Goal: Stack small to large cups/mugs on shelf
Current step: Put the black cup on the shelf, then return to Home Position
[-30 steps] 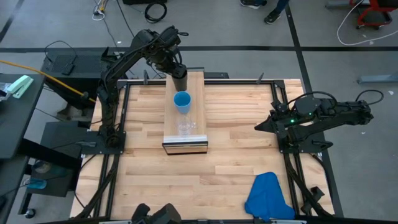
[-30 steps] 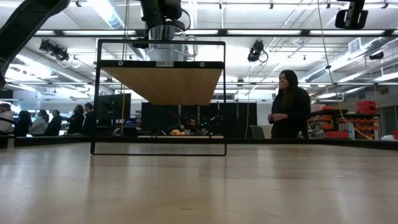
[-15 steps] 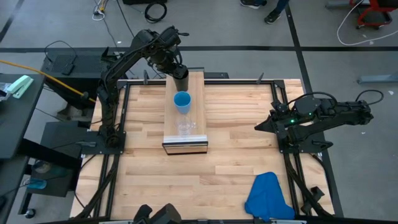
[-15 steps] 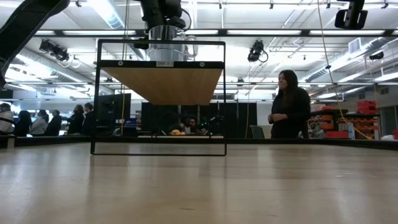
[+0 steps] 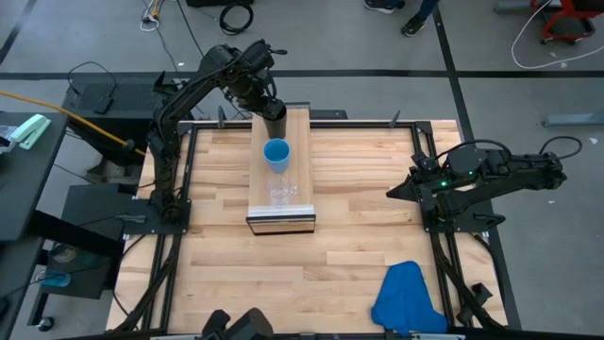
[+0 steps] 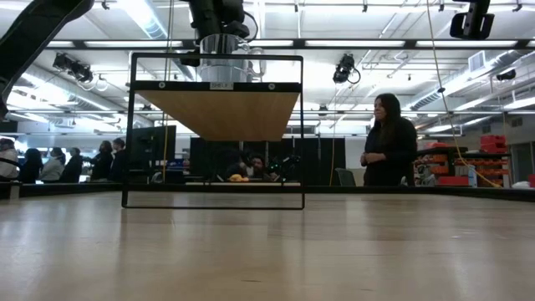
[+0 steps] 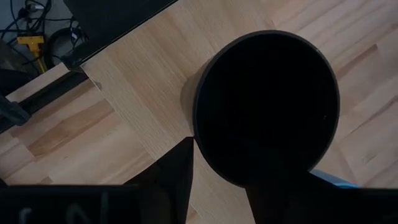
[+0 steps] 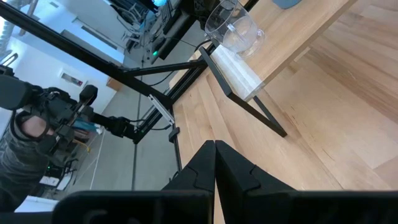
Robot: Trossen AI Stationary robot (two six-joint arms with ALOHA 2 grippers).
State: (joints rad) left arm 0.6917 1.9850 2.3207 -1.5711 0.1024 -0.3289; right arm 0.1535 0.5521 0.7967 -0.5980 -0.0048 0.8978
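Black cup [image 5: 273, 123] upright on shelf [image 5: 298, 210] far end, left pincer [image 5: 265, 106] part open at its rim.

Shelf [image 5: 280, 170] runs down the counter [image 5: 359, 236] mid-left, w/ three cups in a row on it: black cup [image 5: 273, 123] at far end, blue cup [image 5: 276, 153] mid, glass mug [image 5: 280, 193] near front edge. Your left claw [image 5: 269, 110] is over the black cup, blocking that end. Counter either side of shelf is open. Blue cloth [image 5: 406, 300] sits at front-right corner; right claw [image 5: 393, 193] is parked at right edge.

Two dark jointed arms; green light on right arm [image 5: 440, 184].
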